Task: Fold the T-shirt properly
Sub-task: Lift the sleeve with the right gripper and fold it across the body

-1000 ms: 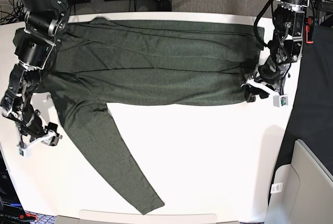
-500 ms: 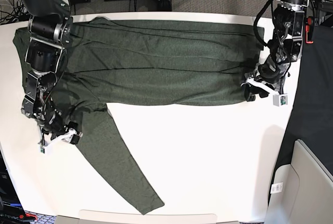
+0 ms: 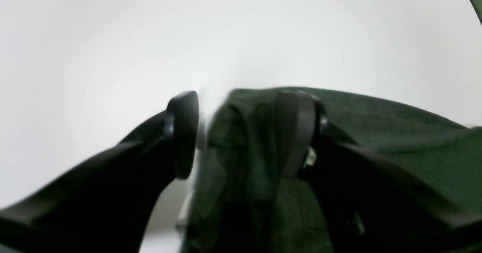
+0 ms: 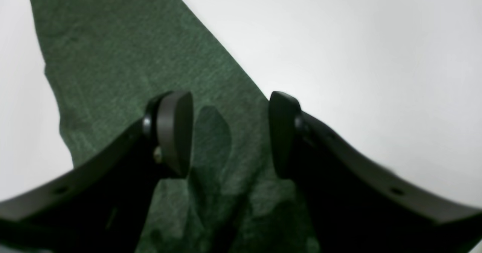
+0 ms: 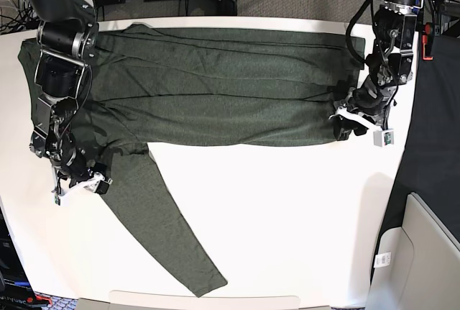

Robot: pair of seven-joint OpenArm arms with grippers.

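Fingers (image 4: 175,132) of both arms stand wide, holding nothing; T-shirt (image 5: 215,87) lies spread on desk (image 5: 287,209), sleeve unfolded.

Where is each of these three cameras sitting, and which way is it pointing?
Base: overhead, looking down on the white table, the spread T-shirt and both arms.
Left wrist: on the arm, facing past the open left gripper at the T-shirt's edge.
Right wrist: facing past the open right gripper down the sleeve.
Shared: all show the T-shirt on the table; the base view also shows the left gripper and right gripper.
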